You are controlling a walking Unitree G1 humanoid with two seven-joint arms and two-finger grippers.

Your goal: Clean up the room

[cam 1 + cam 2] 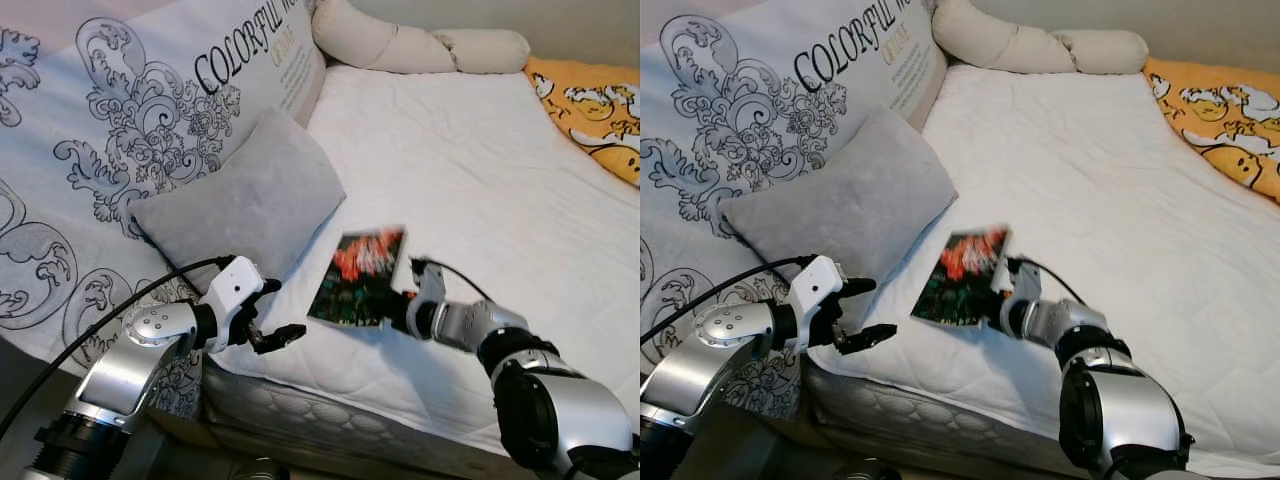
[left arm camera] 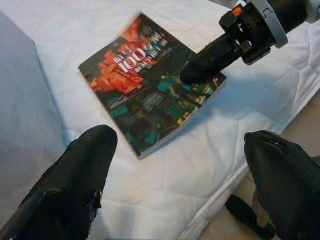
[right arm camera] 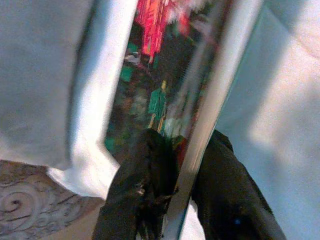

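Book (image 1: 360,277) in right end effector (image 3: 186,165)

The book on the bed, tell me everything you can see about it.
The book is a thick paperback with a glossy dark cover splashed in red, orange and green, bearing a large "100" among other print too blurred to read. It lies near the edge of the white mattress, beside the grey pillow. The right gripper is shut on its edge, one finger on the cover, lifting that side slightly.
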